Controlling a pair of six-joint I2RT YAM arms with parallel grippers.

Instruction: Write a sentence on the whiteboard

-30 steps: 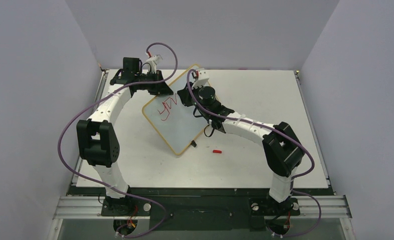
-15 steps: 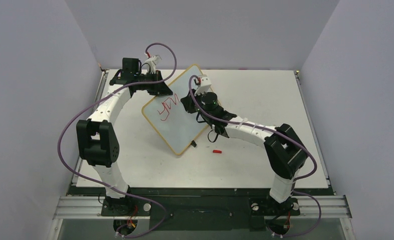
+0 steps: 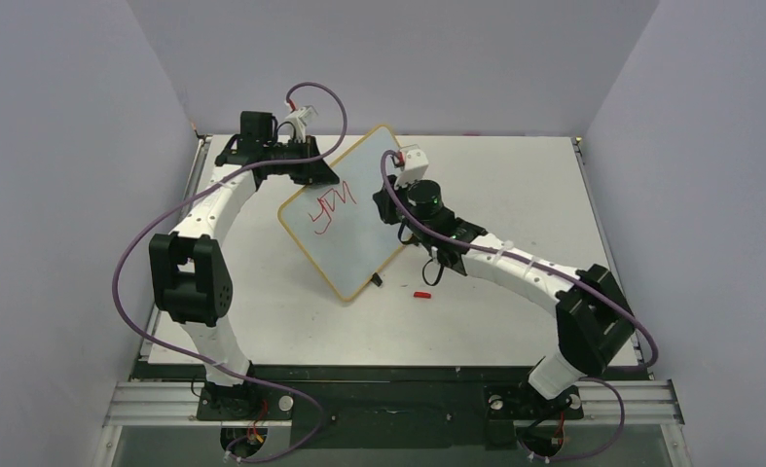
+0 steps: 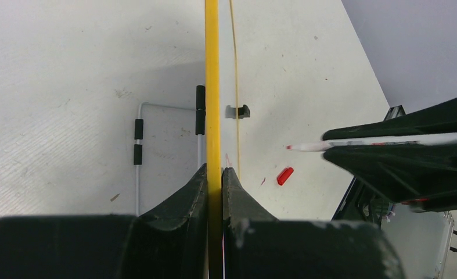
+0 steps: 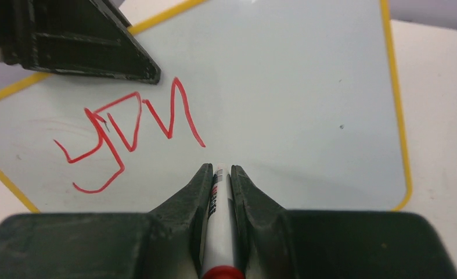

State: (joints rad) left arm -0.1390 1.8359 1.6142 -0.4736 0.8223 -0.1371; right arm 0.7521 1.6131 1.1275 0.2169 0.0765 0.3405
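The right gripper (image 5: 221, 170) is clenched on a white marker (image 5: 218, 215), barrel pinched between both fingers and the nib pointed at the whiteboard (image 5: 295, 87); in the left wrist view the nib appears to hang just off the writing face rather than press on it, though the right wrist view hides the tip. The left gripper (image 4: 213, 172) is clamped on the board's yellow frame (image 4: 212, 87), holding the panel up at a slant above the desk (image 3: 534, 195), toward its far left part. The sentence (image 5: 127, 133) amounts to a few red strokes near the held edge, apparently no more than an opening word; most of the white face to their right lies bare. A small red cap (image 3: 421, 293) lies on the desk just beside the board's near corner. Judged from this, the writing step is under way and far from done; the next move calls for setting the nib back on the surface just right of the last stroke, with light, even pressure while the left arm braces the board against the push.
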